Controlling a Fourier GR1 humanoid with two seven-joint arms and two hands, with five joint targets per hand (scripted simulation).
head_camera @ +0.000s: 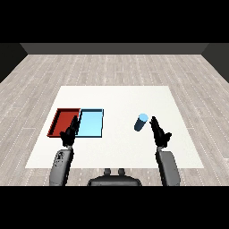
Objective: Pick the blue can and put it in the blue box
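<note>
While the blue can (141,122) stood on the white table (120,100), the right hand (159,133) lay just beside it, at about four o'clock from the can, with its fingers (154,121) extended and relaxed, pointing toward twelve o'clock. No finger curled round the can; whether a fingertip touched its side could not be told, since the two appeared very close. The can stood upright, its lighter top toward one o'clock, and it held nothing and was held by nothing. The right forearm (168,167) entered from the five o'clock corner of the view.

At the other side, the left hand (69,134) rested over the near edge of the two trays, its fingers likewise straight and relaxed, reaching toward one o'clock across the seam between them. It grasped nothing. The left forearm (61,166) rose from the seven o'clock corner.

The red tray (62,117) and the light blue tray (94,123) lay side by side, touching along one long edge, the red at nine o'clock of the blue. The visible floors of both trays showed no contents. The can stood well apart from the blue tray, at three o'clock from it, with bare table between.
</note>
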